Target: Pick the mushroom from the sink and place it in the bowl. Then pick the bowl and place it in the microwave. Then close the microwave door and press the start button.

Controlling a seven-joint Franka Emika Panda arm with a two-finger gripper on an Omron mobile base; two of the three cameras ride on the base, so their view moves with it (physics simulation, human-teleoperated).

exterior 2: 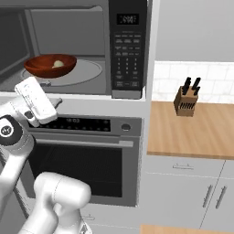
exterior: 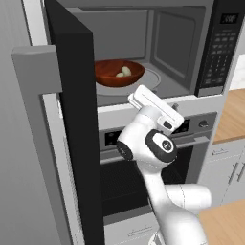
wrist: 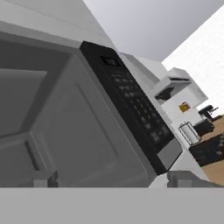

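The microwave [exterior: 182,43] stands open, and its black door [exterior: 72,124] swings out to the left. The reddish-brown wooden bowl [exterior: 107,76] [exterior 2: 43,69] sits on the turntable inside. The pale mushroom [exterior: 125,71] [exterior 2: 58,64] lies in the bowl. My gripper [exterior: 155,99] [exterior 2: 51,93] [wrist: 114,179] is just below the front edge of the cavity, in front of the bowl. Its fingers are wide apart and hold nothing. The black keypad panel [exterior: 220,48] [exterior 2: 128,50] [wrist: 135,113] is right of the cavity. The sink is out of view.
Directly under the microwave is an oven [exterior 2: 91,155] [exterior: 191,158] with a control strip and a glass door. To its right runs a wooden counter [exterior 2: 192,132] with a knife block [exterior 2: 187,101], above white cabinets [exterior 2: 183,192].
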